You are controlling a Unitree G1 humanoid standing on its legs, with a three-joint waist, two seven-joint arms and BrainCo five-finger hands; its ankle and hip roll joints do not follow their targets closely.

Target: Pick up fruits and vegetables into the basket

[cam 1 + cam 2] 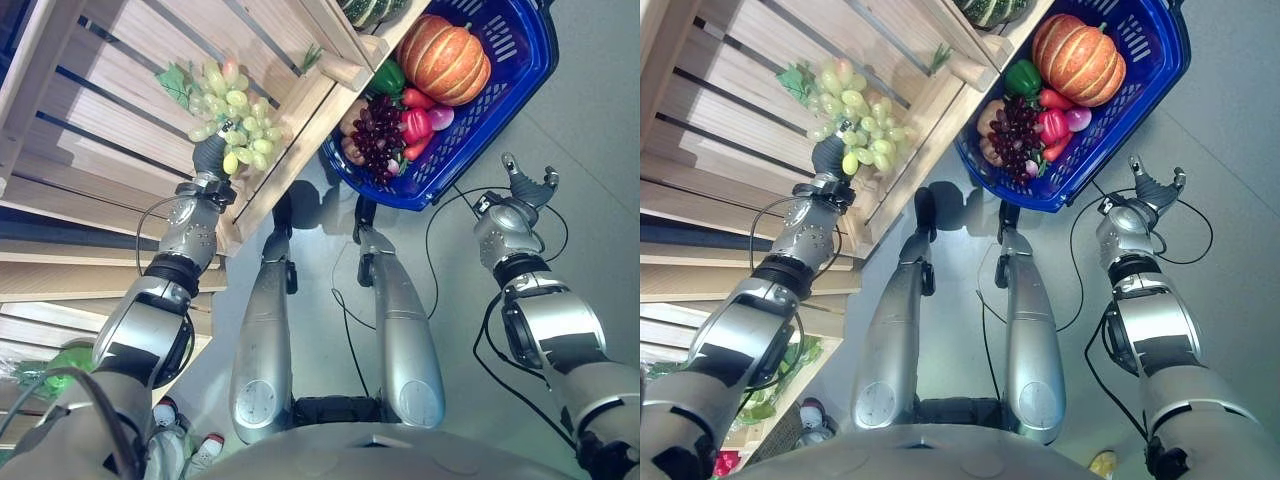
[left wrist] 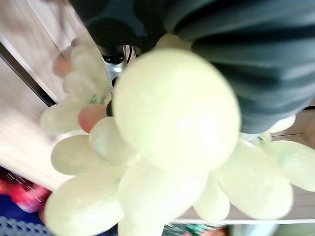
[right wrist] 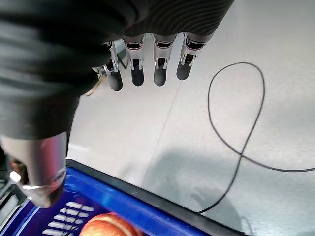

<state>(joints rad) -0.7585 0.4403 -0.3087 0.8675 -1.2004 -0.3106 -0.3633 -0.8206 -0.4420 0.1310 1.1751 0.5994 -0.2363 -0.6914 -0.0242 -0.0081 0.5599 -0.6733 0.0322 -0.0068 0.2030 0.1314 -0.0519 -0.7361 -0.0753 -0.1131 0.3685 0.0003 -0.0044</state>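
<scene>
Upper left: left hand [image 1: 211, 158] clasps green grape bunch [image 1: 236, 114] at wooden crate [image 1: 300, 110]; right hand [image 1: 527, 187] relaxed, empty, beside blue basket [image 1: 520, 50], upper right

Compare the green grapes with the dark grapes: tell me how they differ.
The green grapes are pale yellow-green; the dark grapes are deep purple. The green grapes lie at the wooden crate by the left hand; the dark grapes sit in the blue basket among other produce. Both are full bunches.
</scene>
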